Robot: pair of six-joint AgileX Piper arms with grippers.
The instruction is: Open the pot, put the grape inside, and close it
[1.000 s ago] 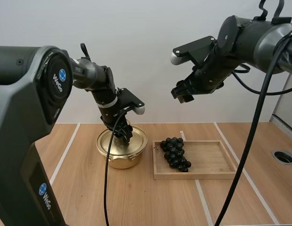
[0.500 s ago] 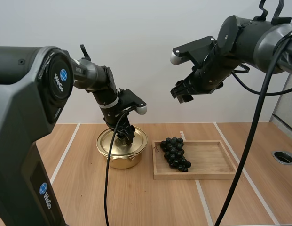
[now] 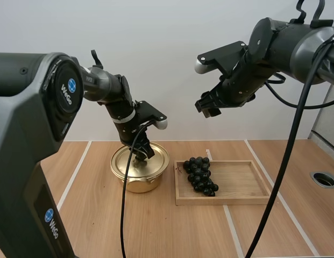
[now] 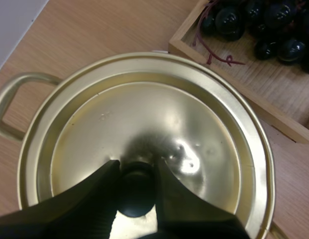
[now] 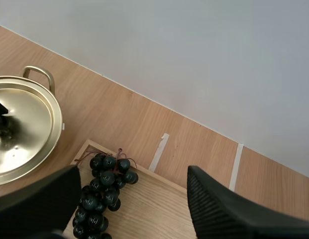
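Pinching the black knob (image 4: 137,193) on the lid (image 4: 144,124), the left jaws sit straight above the pot (image 3: 137,184). The right jaws hang apart, high over the grapes (image 3: 199,176).

- Pot (image 3: 139,181): brass-gold, plain, polished.
- Lid (image 4: 144,119): the same gold, mirror-bright, with a dark smudge of reflection round its middle.
- Knob (image 4: 137,194): black.
- Grapes (image 3: 200,174): near-black berries with small glossy highlights; stems (image 4: 219,56) reddish-brown.
- Tray (image 3: 242,183): pale natural wood, fine straight grain.
- Table (image 3: 172,231): light tan wood grain, crossed by white lines (image 3: 75,174).
- Wall (image 3: 172,32): plain pale grey-white.
- Left gripper (image 4: 137,165): black fingers.
- Right gripper (image 5: 133,172): black fingers, inner faces finely ribbed.
- Arms (image 3: 27,134): dark grey shells, blue-and-white round logo, white lettering.
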